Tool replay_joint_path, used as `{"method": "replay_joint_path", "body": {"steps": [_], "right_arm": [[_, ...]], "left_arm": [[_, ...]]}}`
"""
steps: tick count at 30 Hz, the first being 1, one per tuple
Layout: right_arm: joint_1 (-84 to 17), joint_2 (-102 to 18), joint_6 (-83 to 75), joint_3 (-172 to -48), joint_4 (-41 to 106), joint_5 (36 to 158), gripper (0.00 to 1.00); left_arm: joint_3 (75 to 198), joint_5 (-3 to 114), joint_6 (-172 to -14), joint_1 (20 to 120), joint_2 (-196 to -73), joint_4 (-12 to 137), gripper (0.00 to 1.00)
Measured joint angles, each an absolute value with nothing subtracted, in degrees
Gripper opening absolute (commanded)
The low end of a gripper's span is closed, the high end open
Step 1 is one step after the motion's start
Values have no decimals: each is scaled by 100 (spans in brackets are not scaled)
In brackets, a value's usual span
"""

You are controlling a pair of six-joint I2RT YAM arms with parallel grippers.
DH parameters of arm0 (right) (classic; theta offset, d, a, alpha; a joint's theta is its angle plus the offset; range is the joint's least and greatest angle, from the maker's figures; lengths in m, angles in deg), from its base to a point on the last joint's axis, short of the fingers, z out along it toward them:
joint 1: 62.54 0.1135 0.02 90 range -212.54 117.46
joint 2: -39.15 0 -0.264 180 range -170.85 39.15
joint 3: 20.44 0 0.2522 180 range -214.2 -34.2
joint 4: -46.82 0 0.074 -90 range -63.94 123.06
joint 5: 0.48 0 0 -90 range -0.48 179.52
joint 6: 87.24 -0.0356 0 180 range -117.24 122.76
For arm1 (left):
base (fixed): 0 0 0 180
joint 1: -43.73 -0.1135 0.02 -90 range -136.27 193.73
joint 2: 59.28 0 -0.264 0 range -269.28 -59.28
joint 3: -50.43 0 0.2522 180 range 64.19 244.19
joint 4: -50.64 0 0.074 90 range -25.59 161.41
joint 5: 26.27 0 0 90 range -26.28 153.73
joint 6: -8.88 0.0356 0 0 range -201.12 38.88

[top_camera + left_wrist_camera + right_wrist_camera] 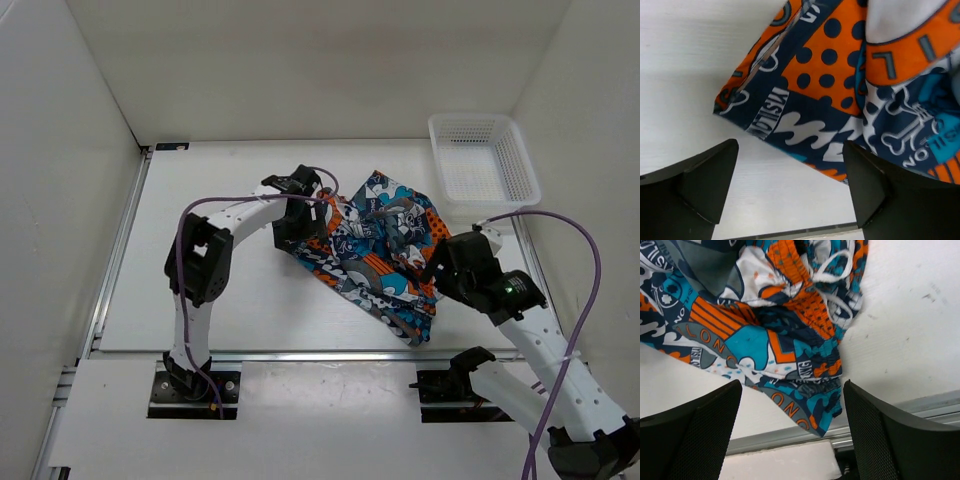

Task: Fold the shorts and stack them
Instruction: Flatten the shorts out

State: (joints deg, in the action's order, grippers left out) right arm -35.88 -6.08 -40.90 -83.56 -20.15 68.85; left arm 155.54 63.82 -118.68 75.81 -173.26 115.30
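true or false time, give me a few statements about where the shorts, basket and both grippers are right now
1. The shorts lie inside the basket. False: they lie on the table, apart from the basket, which stands at the far right corner.
2. The left gripper is open, not clamped on the cloth. True.
3. The right gripper is shut on the shorts. False: its jaws stand wide open, with the near edge of the shorts just ahead of them.
4. The shorts are rumpled, not folded flat. True.
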Motion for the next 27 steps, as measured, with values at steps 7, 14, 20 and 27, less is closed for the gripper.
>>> {"method": "replay_joint_path", "body": {"steps": [7,14,20,27], "right_arm": [[-3669,-625,-4660,-7524,-1971,7646,91],[-3503,-1104,-4912,-6772,-1479,8284,73],[-3127,-2512,-4866,-6822,-540,8415,8],[-3580,-4118,-3893,-9436,-977,7574,0]], "left_arm": [[16145,6417,-11860,7613,-18252,11698,79],[16381,6393,-11589,7592,-18563,11842,10],[16381,6621,-11545,7572,-18335,12017,10],[17882,6719,-11388,7098,-17828,12675,10]]}}
